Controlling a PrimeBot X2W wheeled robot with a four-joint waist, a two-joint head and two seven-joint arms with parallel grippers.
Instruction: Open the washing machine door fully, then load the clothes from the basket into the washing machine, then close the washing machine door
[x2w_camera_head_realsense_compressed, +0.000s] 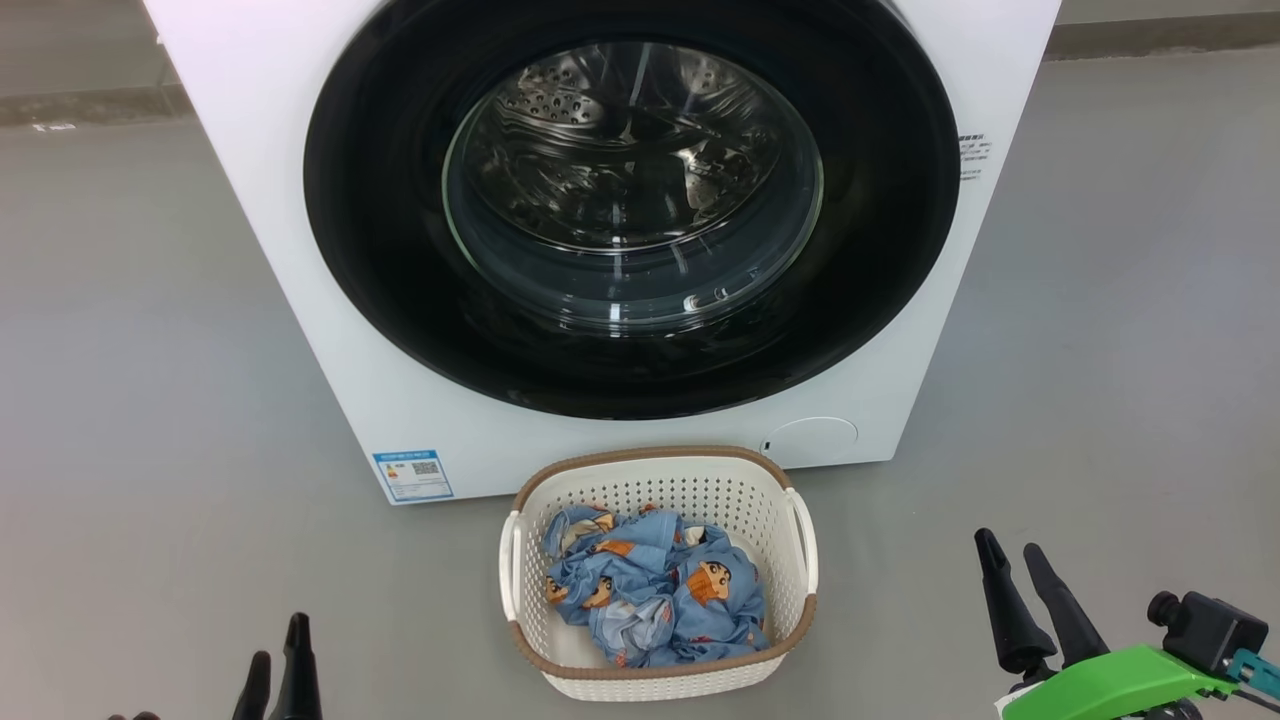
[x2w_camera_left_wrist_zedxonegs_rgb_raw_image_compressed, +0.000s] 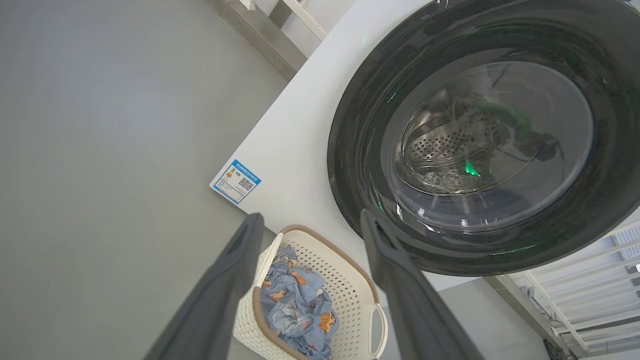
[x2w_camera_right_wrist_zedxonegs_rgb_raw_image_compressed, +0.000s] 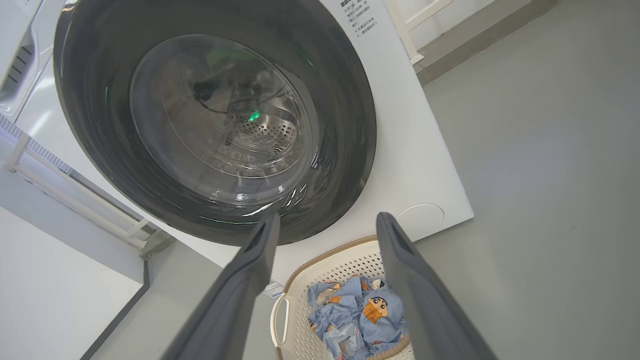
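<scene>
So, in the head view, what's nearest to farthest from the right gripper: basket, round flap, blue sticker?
1. The basket, on the floor, left of the right gripper.
2. The round flap, at the washing machine front's lower right corner.
3. The blue sticker, at its lower left corner.

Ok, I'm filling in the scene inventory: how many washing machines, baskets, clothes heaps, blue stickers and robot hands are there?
Washing machine: 1
Basket: 1
Clothes heap: 1
Blue sticker: 1
Hands: 2, left hand and right hand
Total: 6
</scene>
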